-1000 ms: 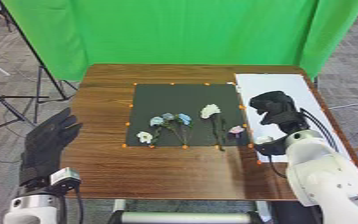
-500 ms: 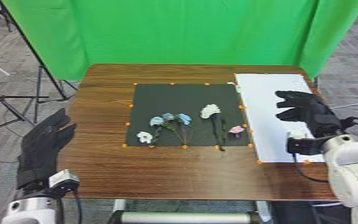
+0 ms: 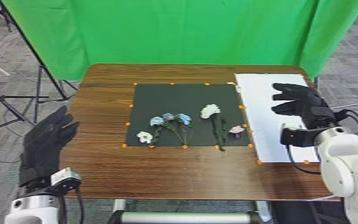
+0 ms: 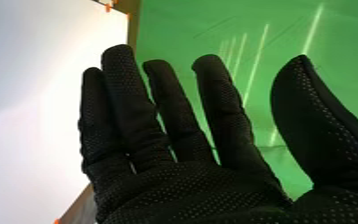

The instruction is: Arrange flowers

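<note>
Brown table [image 3: 158, 175] – R hand [image 3: 310, 107] spread wide & empty over white sheet [image 3: 262, 95], pink flower [image 3: 237, 129] on black mat [image 3: 168, 97] to its L – L hand [image 3: 44, 150], fingers loose, farther off

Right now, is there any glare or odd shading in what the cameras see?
Right wrist view: bright streaks run across the green curtain, and the white sheet has a greyer patch beside its bright part. Head view: darker folds shade the curtain; the dark mat shows no strong glare around the blue flowers.
</note>
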